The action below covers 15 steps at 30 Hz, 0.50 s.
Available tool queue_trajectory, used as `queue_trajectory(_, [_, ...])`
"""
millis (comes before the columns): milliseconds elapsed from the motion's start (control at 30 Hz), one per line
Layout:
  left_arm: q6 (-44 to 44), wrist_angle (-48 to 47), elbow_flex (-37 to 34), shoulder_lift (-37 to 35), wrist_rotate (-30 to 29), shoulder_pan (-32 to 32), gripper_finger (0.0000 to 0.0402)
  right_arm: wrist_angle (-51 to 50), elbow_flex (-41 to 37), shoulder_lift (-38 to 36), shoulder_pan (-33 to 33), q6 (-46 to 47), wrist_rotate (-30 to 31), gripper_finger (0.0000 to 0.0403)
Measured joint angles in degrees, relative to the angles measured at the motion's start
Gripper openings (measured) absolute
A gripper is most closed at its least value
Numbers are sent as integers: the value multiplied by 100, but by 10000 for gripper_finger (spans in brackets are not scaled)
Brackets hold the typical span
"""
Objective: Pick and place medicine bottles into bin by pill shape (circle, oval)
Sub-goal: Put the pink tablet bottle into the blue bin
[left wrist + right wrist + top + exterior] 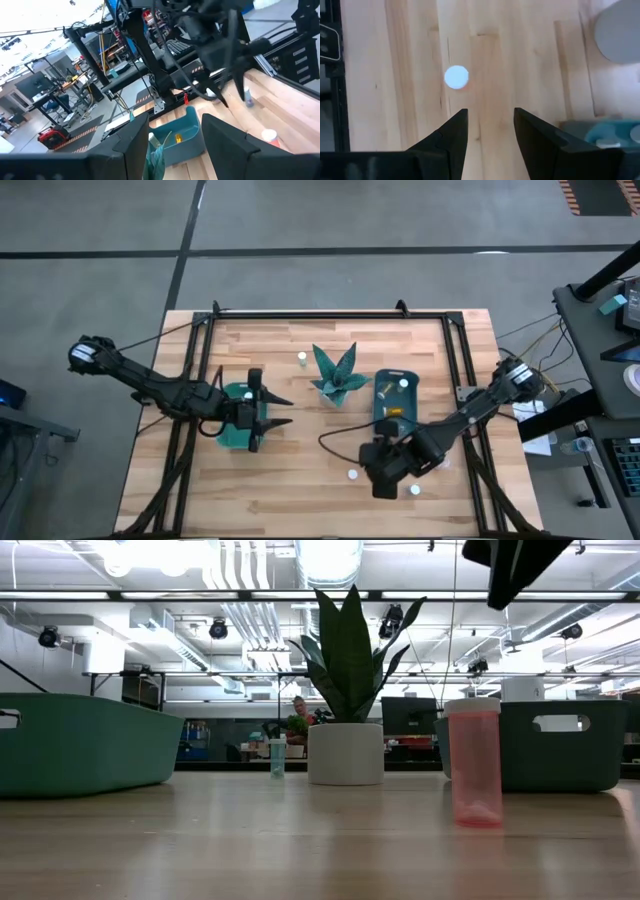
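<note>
The right gripper (490, 127) hangs over the bare wood near the table's front edge with its fingers parted and nothing between them, pointing straight down. Just ahead of it and off to one side of the gap stands a medicine bottle (456, 77), seen only as a round white cap with a faint orange rim (the body is hidden beneath the cap). From above, this same gripper (385, 470) sits between that bottle and a second loose bottle (415, 490) at the table's front, with the right bin (395, 402) just behind it, already holding at least one capped bottle. Another bottle (301, 359) stands apart near the back rail, beside the plant ornament (335, 375). The left gripper (262, 412) hovers over the left bin (236, 430), its fingers spread and empty, waiting. The likeliest trouble, as I judge it, is alignment: the cap lies outside the line of the open fingers, so a straight descent would either miss or land one fingertip on the cap and tip the bottle, which is tall and narrow in the table-level view (474, 762) and would roll freely. A second risk is sorting: the pill shape inside cannot be read from any view here, so the bin choice cannot be checked.
</note>
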Motion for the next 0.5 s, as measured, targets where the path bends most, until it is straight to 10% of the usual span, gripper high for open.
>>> queue_trajectory(500, [47,-59,-38,-29,2,-2,167,271,481,1102,-6,-536,-15,236])
